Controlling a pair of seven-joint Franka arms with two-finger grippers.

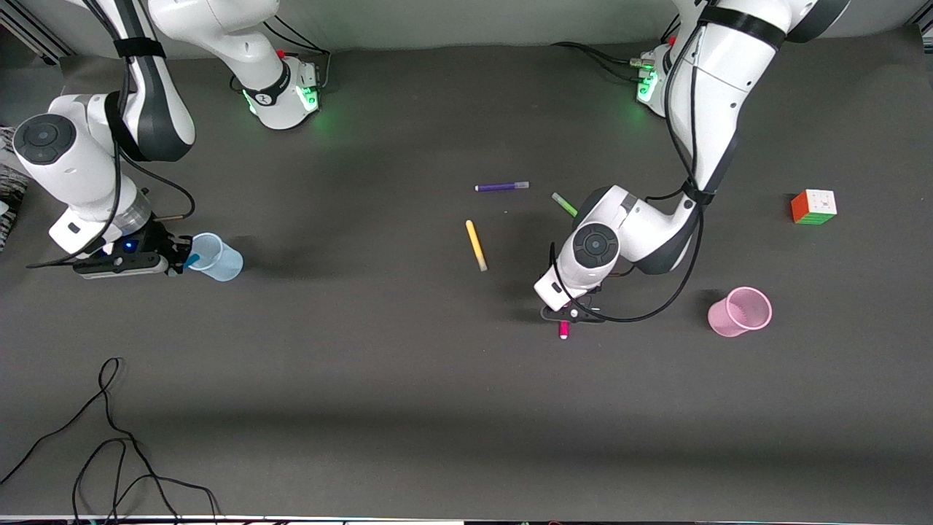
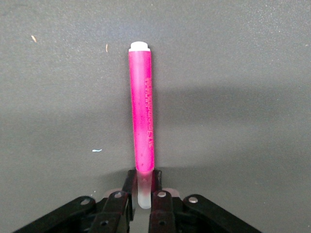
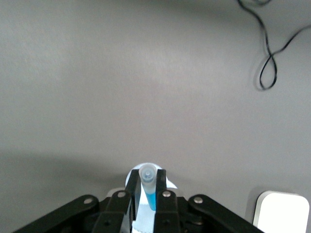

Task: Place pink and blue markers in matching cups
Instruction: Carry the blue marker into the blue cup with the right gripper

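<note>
My left gripper [image 1: 565, 315] is low over the table's middle, shut on the pale end of the pink marker [image 1: 563, 331]. In the left wrist view the fingers [image 2: 156, 182] flank that end, and the magenta barrel [image 2: 142, 107] stretches away over the mat. The pale pink cup [image 1: 740, 311] stands upright toward the left arm's end, apart from it. My right gripper [image 1: 186, 259] is shut on the blue marker [image 3: 151, 198], grey end up, at the rim of the pale blue cup [image 1: 219, 258]. The cup's rim [image 3: 170, 183] shows under the right gripper [image 3: 147, 177].
A purple marker [image 1: 501, 187], a yellow marker [image 1: 476, 245] and a green marker [image 1: 563, 203] lie near the table's middle, farther from the front camera than the pink marker. A colour cube [image 1: 813, 207] sits toward the left arm's end. A black cable [image 1: 109, 437] loops near the front edge.
</note>
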